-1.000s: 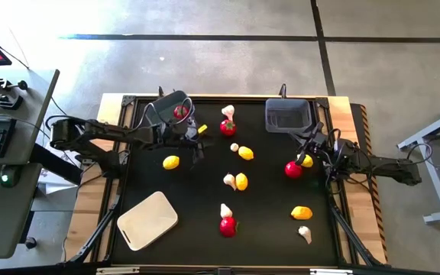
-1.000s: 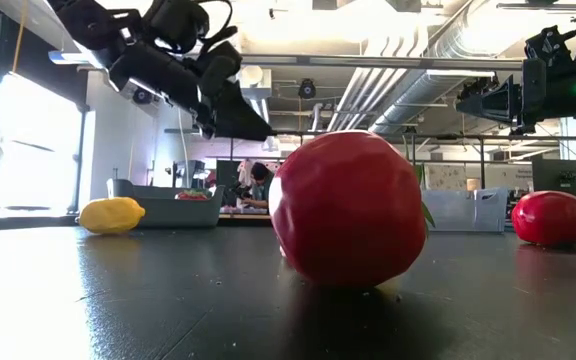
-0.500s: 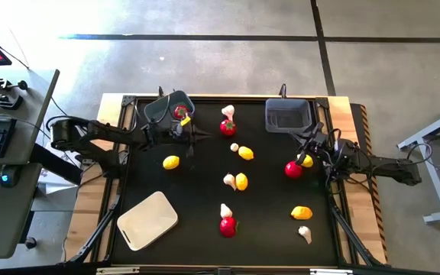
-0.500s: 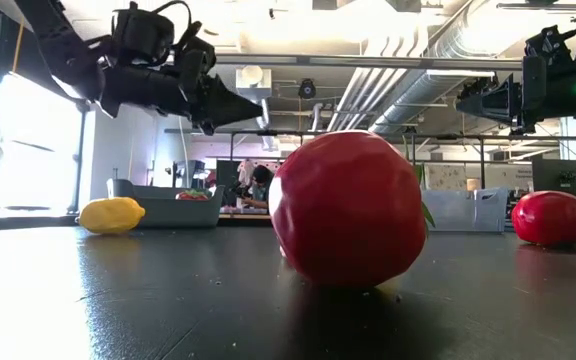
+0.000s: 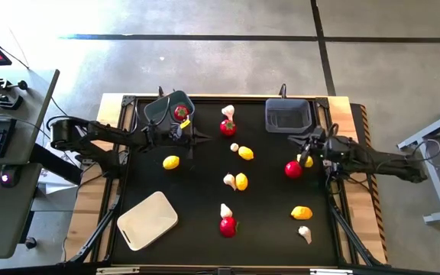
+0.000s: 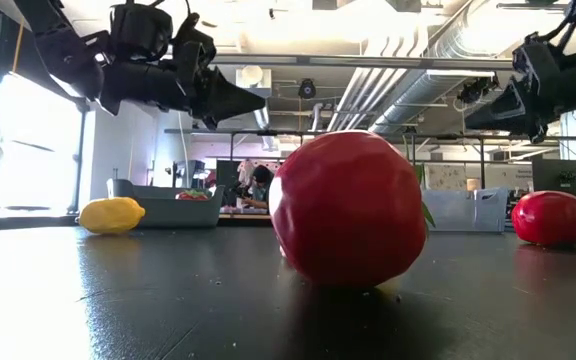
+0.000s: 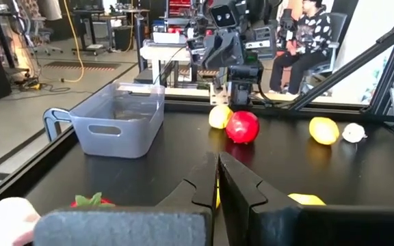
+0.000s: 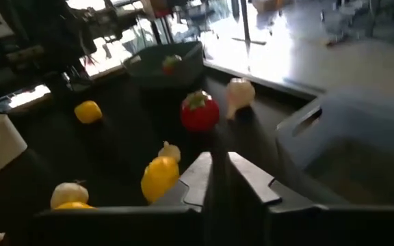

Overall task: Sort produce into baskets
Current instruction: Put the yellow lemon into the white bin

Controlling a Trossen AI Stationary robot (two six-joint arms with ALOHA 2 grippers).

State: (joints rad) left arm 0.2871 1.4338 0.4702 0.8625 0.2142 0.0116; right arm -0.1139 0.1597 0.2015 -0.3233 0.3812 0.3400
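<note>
From above we see the whole black table (image 5: 273, 229) laid out: the left gripper (image 5: 192, 134) sits at the rim of the rounded grey-blue bin (image 5: 163, 109), which holds a red piece (image 5: 180, 112), and the right gripper (image 5: 302, 155) hangs beside a red tomato (image 5: 293, 169) and a yellow piece (image 5: 307, 161), just in front of the dark grey rectangular bin (image 5: 287, 114). The cream tray (image 5: 147, 220) lies at the near left corner, turned at an angle to the table edge.

The low view cannot show that layout; one near tomato (image 6: 348, 208) fills it. It does show both arms raised clear of the tabletop.

Only the wrist views settle the fingers. In the left wrist view the left arm's fingers (image 7: 198, 186) are pressed together with nothing between them. In the right wrist view the right arm's fingers (image 8: 198, 179) are slightly open and likewise empty, and beyond them a lemon (image 8: 158, 177) stands with its long axis running away from the camera.

A lemon (image 5: 302, 212) near the right edge lies with its long axis across the table; another (image 5: 241, 181) at the centre lies front to back, touching a garlic bulb (image 5: 229, 180).
</note>
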